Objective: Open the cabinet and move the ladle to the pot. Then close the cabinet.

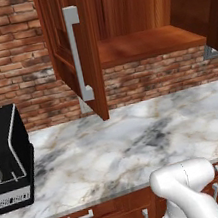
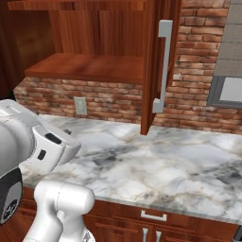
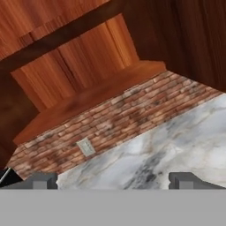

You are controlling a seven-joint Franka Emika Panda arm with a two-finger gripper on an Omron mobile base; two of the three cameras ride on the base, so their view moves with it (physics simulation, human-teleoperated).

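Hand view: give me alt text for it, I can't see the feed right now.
The open cabinet, its bare wooden shelf seen tilted, above a brick wall with an outlet and the marble counter. The gripper is open, its two dark fingertips wide apart, holding nothing.

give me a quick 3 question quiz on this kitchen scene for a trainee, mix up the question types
1. True or false: both doors of the cabinet stand open.
2. Multiple choice: what lies on the cabinet's lower shelf as far as the views show? A) a ladle B) a bowl C) nothing visible
3. Fill in: the gripper has its jaws ____ and holds nothing.

Key:
1. True. The left door and the right door are both swung out over the marble counter.
2. C. The shelf looks bare.
3. Open.
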